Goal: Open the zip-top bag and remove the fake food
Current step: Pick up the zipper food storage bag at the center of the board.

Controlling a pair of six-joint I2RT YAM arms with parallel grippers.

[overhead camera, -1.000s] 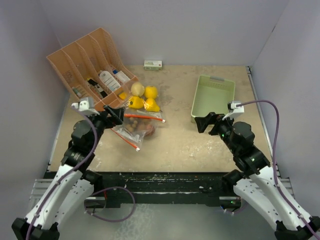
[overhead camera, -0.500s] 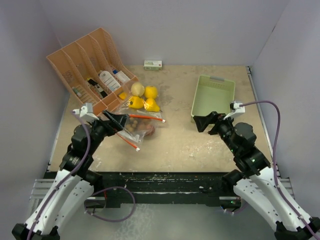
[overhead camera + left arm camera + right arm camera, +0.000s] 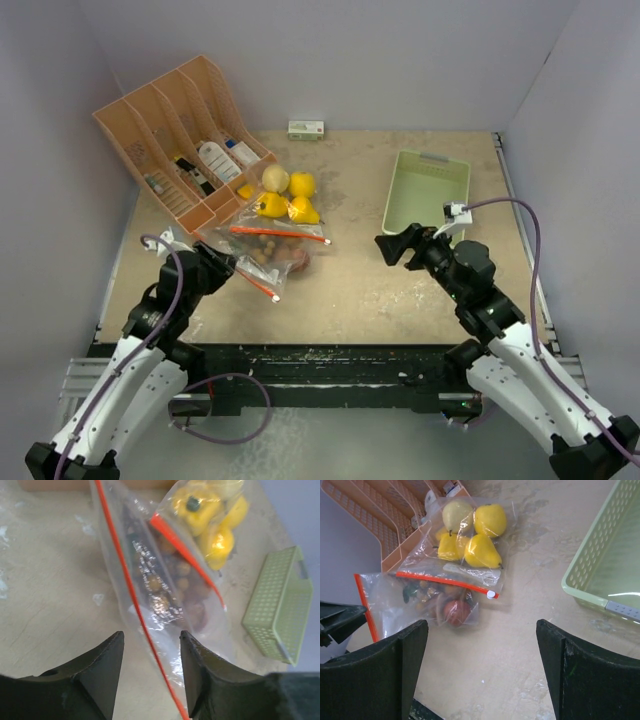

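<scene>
Left gripper (image 3: 150, 647): fingers partly spread, straddling the red-striped mouth edge of the zip-top bag (image 3: 165, 595) without visibly pressing on it, just in front of the orange rack (image 3: 170, 130). Right gripper (image 3: 480, 645): fingers spread wide with nothing between them, well to the right of the rack, near a green basket (image 3: 428, 195). Fake food (image 3: 456, 612): brown and reddish lumps inside that bag, flat on the table (image 3: 350, 290) before the rack; yellow pieces (image 3: 482, 550) in a second bag (image 3: 280, 195) touching the rack's front corner.
</scene>
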